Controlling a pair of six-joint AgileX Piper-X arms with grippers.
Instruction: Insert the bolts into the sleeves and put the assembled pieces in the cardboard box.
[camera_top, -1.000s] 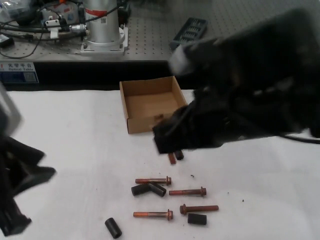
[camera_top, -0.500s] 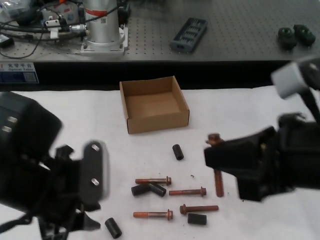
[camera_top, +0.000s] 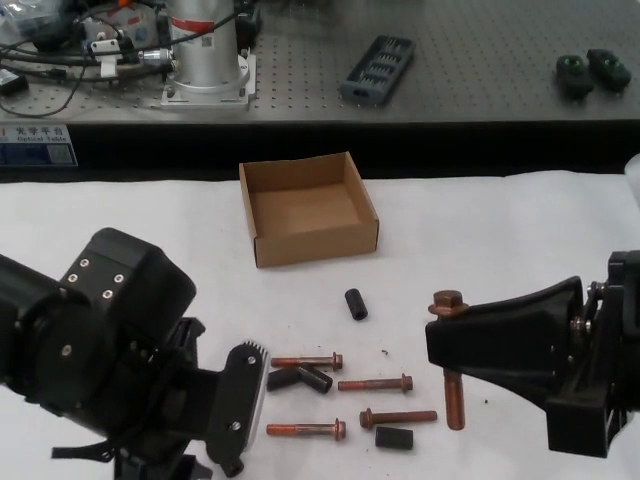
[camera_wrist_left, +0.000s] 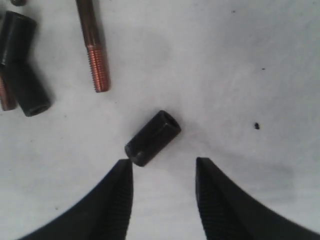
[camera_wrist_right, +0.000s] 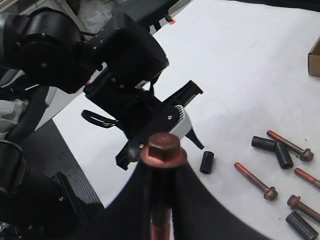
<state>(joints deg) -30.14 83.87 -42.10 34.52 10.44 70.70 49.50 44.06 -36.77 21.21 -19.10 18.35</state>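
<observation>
My right gripper (camera_wrist_right: 162, 172) is shut on a copper bolt (camera_top: 452, 372), held upright with its hex head (camera_wrist_right: 162, 149) on top, at the front right of the white cloth. My left gripper (camera_wrist_left: 164, 162) is open just above the cloth at the front left, and a black sleeve (camera_wrist_left: 152, 137) lies just beyond its fingertips (camera_wrist_left: 122, 185). Several more bolts (camera_top: 375, 383) and sleeves (camera_top: 300, 378) lie loose at front centre. One sleeve (camera_top: 355, 303) lies alone nearer the open cardboard box (camera_top: 262, 250), which stands at the back.
The left arm's bulky black wrist (camera_top: 100, 330) fills the front left corner, and the right arm's body (camera_top: 590, 380) the front right. A dark table edge and a perforated bench with gear (camera_top: 378, 62) run behind the cloth.
The right arm has swung from in front of the box to the front right, carrying the bolt and leaving a sleeve on the cloth. The left arm has come in over the front-left sleeve.
</observation>
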